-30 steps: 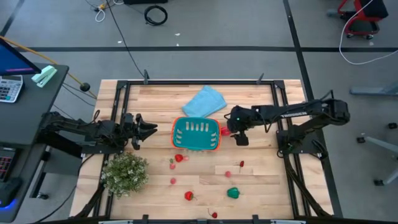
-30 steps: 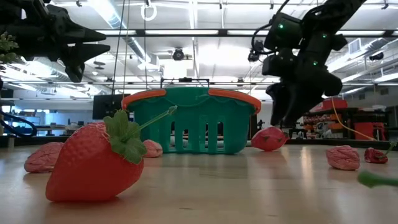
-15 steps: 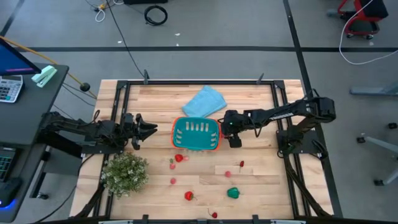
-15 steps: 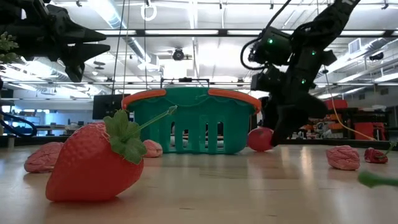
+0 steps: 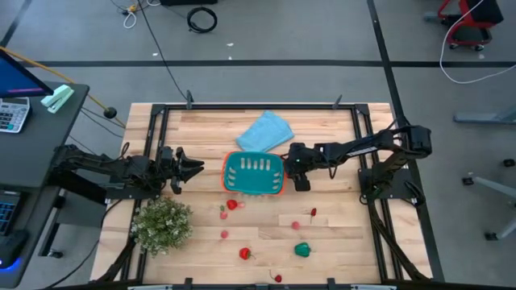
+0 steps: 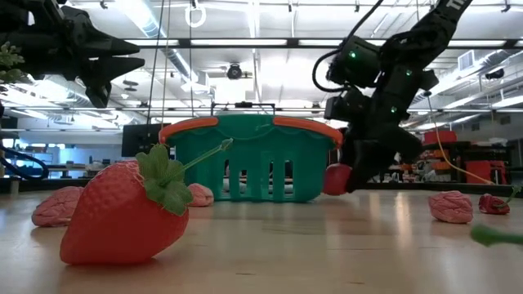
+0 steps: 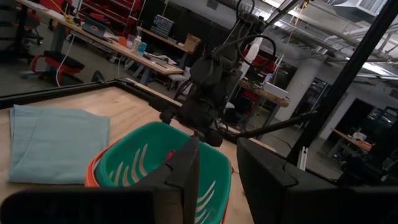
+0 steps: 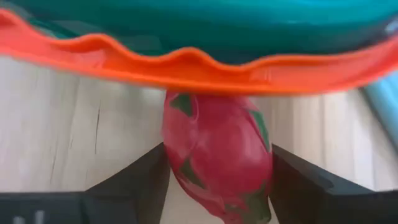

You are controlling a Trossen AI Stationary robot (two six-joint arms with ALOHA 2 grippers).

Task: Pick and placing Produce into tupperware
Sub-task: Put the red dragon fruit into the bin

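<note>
Shifted since a second ago: right hand point(image 5: 293, 171), then out beside the basket's right end with a red piece on the surface beneath it, now pressed in against the tupperware point(image 5: 254, 173) at its right end, fingers closed on a red dragon-fruit-like piece point(image 8: 217, 160) with green flecks. Seen from the right wrist, held between the two dark fingers point(image 8: 140, 177), tip right under the orange-red rim point(image 8: 186, 68); whether touching the rim, cannot tell. Seen from the low view, same piece point(image 6: 337, 179) low beside the teal basket wall point(image 6: 245, 163), just above the surface point(image 6: 327, 245) or resting on it, unclear which. Left hand point(image 5: 192, 168) unmoved, hovering left of the tupperware and apart from it, fingers parted and holding nothing, as seen past them from the left wrist point(image 7: 214, 180). Basket interior apparently bare of produce from above. Light-blue cloth point(image 5: 264, 133) lying flat just behind the basket. Rest of the Produce scattered on the near half of the surface: a strawberry point(image 5: 232, 205) just in front of the basket, a small red piece point(image 5: 224, 234) further forward, another strawberry point(image 5: 245, 253) near the front, two small red pieces point(image 5: 313, 213) to the right, a green piece point(image 5: 302, 250) in front of them, one more red bit point(image 5: 278, 278) at the front edge. Bushy potted plant point(image 5: 161, 225) at the front left corner. Large strawberry point(image 6: 131, 216) filling the low view's foreground.
</note>
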